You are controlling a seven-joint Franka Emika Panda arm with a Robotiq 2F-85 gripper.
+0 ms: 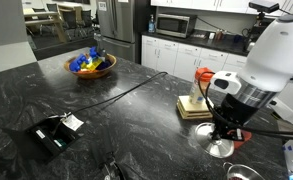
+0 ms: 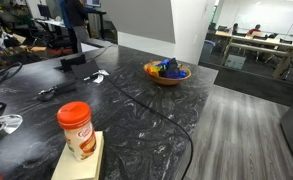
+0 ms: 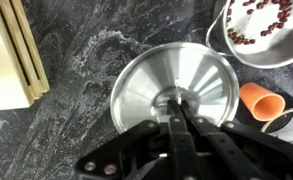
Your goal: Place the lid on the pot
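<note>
In the wrist view the lid [image 3: 146, 95], a shiny silver disc, is held above the dark stone counter right under my gripper [image 3: 179, 103]. The two fingers are shut together on its small central knob. The pot [image 3: 281, 52], a shiny steel vessel with several dark beans inside, stands apart from the lid at the top right. In an exterior view the gripper [image 1: 226, 132] hangs over the lid [image 1: 221, 149] near the counter's front edge. The lid is lifted off the counter.
An orange-red cup [image 3: 261, 100] lies close beside the lid. A wooden board [image 3: 6, 55] is next to it, carrying a creamer container [image 2: 76, 130]. A fruit bowl [image 1: 91, 65], a black device [image 1: 51, 135] and a cable are on the counter.
</note>
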